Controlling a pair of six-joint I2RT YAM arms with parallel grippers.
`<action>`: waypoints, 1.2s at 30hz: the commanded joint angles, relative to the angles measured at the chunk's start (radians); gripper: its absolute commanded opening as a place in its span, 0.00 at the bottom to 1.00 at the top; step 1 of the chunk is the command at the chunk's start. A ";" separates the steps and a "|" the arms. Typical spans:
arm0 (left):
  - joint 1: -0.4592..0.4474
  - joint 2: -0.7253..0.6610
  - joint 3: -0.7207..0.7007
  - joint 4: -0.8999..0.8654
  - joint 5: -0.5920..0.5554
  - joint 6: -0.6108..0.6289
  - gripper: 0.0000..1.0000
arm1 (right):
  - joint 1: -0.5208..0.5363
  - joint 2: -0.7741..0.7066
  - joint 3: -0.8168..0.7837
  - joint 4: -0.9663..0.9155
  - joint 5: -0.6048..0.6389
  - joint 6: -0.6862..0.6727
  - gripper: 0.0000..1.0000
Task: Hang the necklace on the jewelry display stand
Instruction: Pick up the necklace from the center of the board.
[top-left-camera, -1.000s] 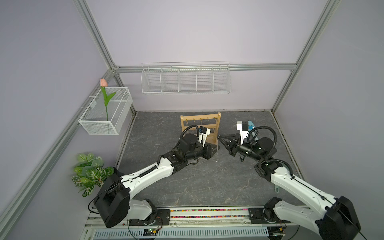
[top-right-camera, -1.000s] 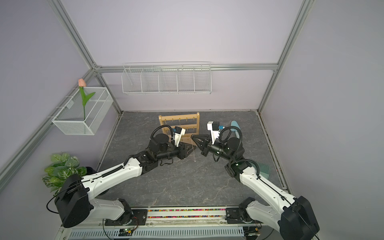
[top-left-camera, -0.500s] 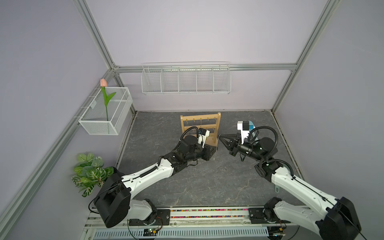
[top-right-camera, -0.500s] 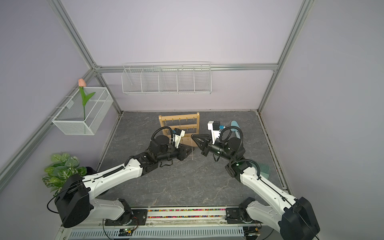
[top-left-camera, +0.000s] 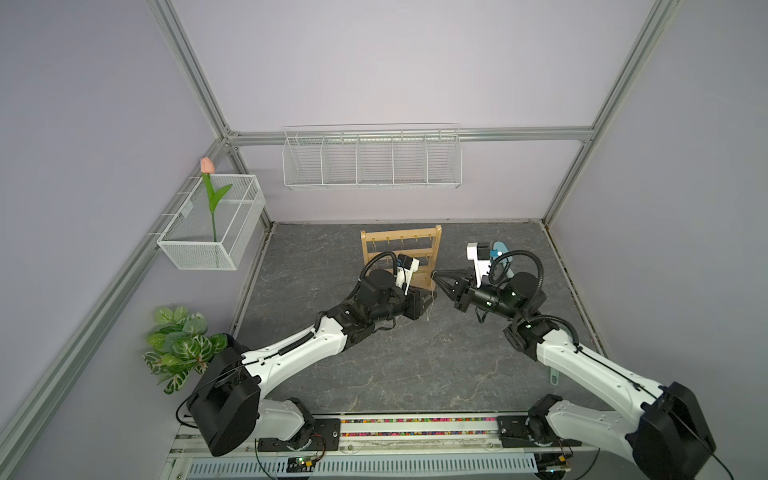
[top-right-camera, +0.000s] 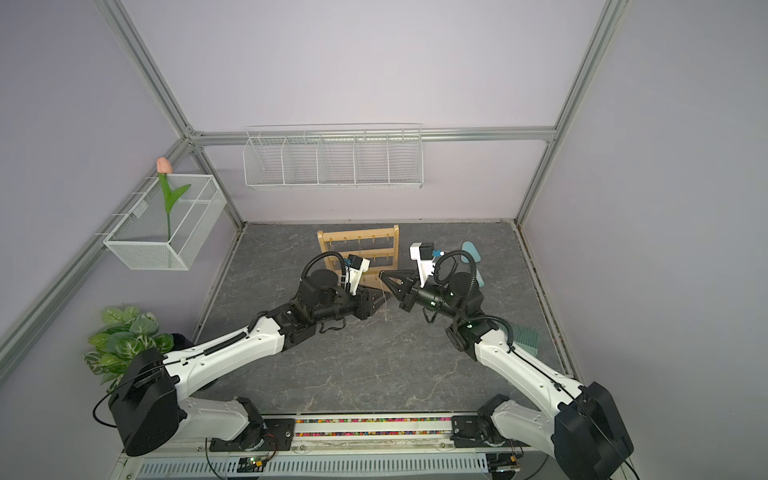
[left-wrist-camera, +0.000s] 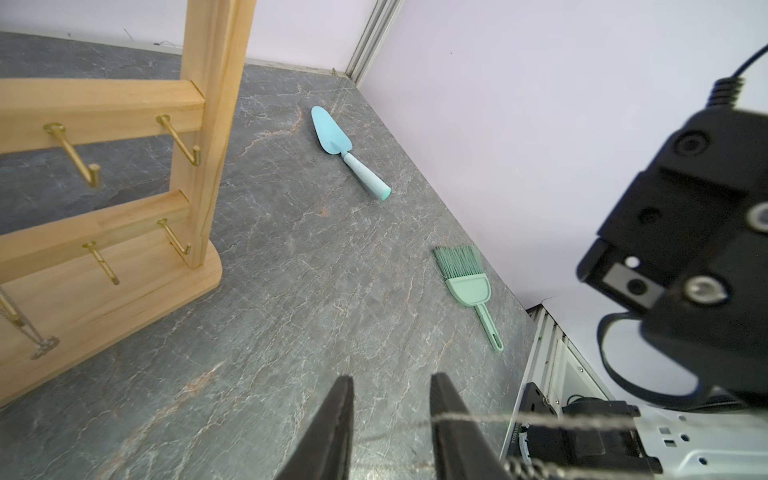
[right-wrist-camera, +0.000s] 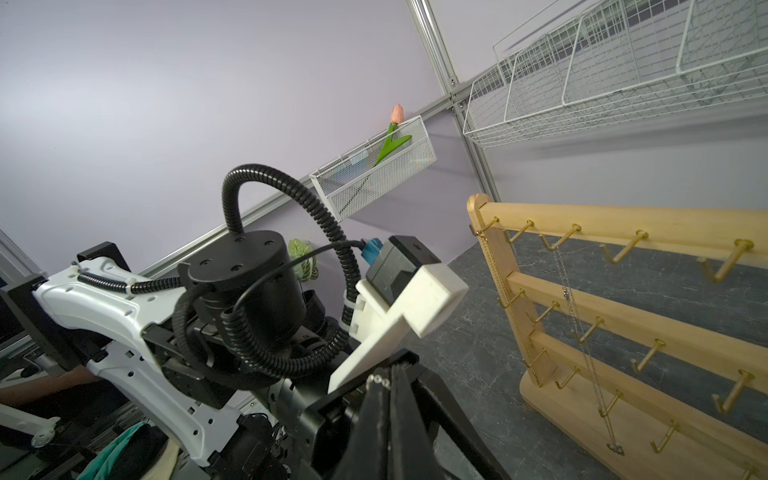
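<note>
The right hand (top-left-camera: 434, 274) is clenched on the necklace (left-wrist-camera: 540, 417), pinched at its fingertips above the bench (top-left-camera: 415, 353), just in front of the jewelry display stand (top-left-camera: 401, 249). The left hand (left-wrist-camera: 392, 379) is released, fingers apart. A strand of chain crosses one finger.

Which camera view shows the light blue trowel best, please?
The left wrist view: the trowel lies there whole, blade and handle, unobstructed on the table. In both top views the right arm covers most of it; only pieces of blue show. The right wrist view does not show it.
</note>
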 joint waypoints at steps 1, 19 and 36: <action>-0.002 -0.032 0.033 -0.005 -0.023 0.031 0.35 | 0.002 0.011 0.018 0.027 -0.027 0.021 0.07; -0.015 -0.097 0.043 -0.065 -0.105 0.069 0.00 | -0.002 0.072 -0.009 0.100 -0.065 0.075 0.07; -0.102 -0.097 0.244 -0.400 -0.477 0.120 0.00 | -0.049 0.134 -0.045 0.192 -0.105 0.063 0.15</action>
